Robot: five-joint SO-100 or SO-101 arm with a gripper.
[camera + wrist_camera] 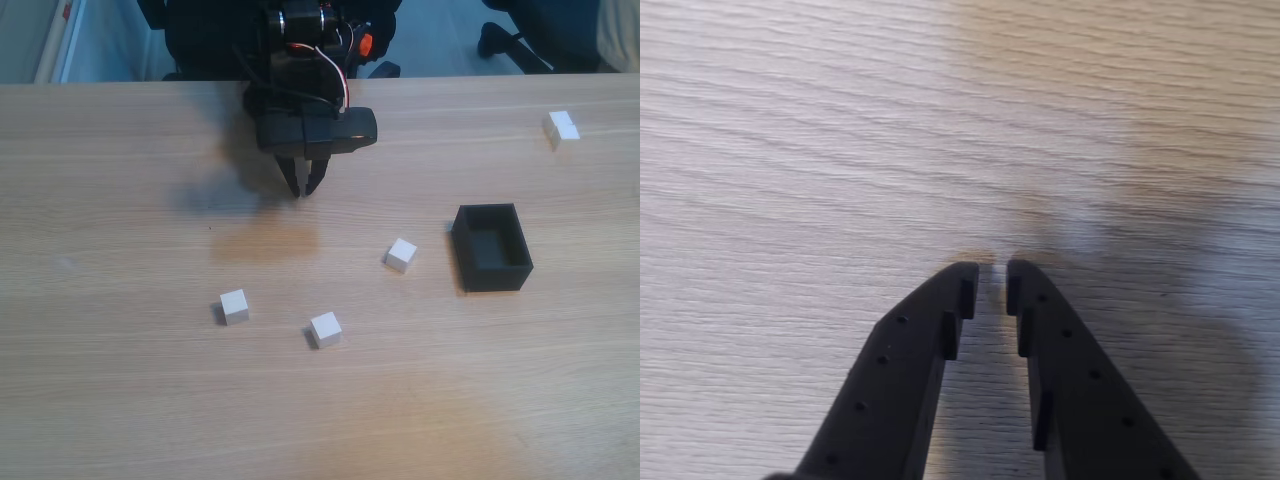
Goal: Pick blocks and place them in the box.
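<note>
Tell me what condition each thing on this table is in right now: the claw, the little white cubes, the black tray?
Gripper: nearly closed, holding nothing, above bare wood.
Box: upright, open-topped, empty.
Block nearest the box: on the table, outside the box.
Front-middle block: on the table, untouched.
Left block: on the table, untouched.
Far-right block: on the table, beyond the box.

Even, soft light; the pincer casts a diffuse shadow on the table; the wrist view is slightly blurred.
</note>
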